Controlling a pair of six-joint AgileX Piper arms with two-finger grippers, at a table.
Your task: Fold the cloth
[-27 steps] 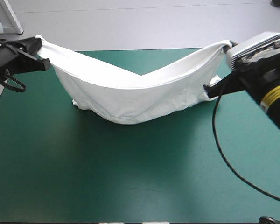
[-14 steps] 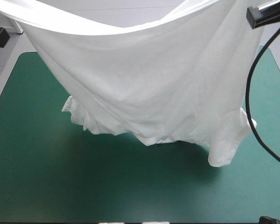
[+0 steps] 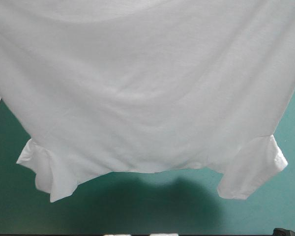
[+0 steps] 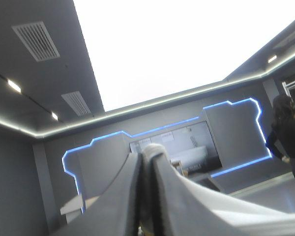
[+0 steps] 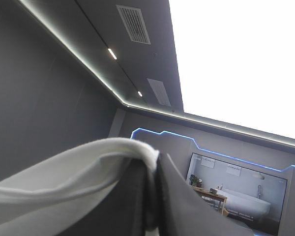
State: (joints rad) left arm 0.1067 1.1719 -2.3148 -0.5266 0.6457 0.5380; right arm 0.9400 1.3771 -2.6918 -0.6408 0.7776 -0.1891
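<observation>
The white T-shirt (image 3: 147,88) hangs as a wide sheet in front of the high camera, covering most of the table. Its two short sleeves dangle at the lower corners, one left (image 3: 39,164) and one right (image 3: 255,167). Both arms are out of sight in the high view. In the left wrist view my left gripper (image 4: 148,152) is raised toward the room, fingers pressed together on a fold of the T-shirt (image 4: 211,206). In the right wrist view my right gripper (image 5: 155,162) is likewise raised and shut on the T-shirt (image 5: 78,172), which drapes over its tip.
The teal-green table cover (image 3: 152,206) shows only below the shirt's hanging hem and at the side edges, with the shirt's shadow on it.
Both grippers rose out of the high view, carrying the shirt up. It went from a sagging sling resting on the table to a sheet hanging free, sleeves off the cover.
</observation>
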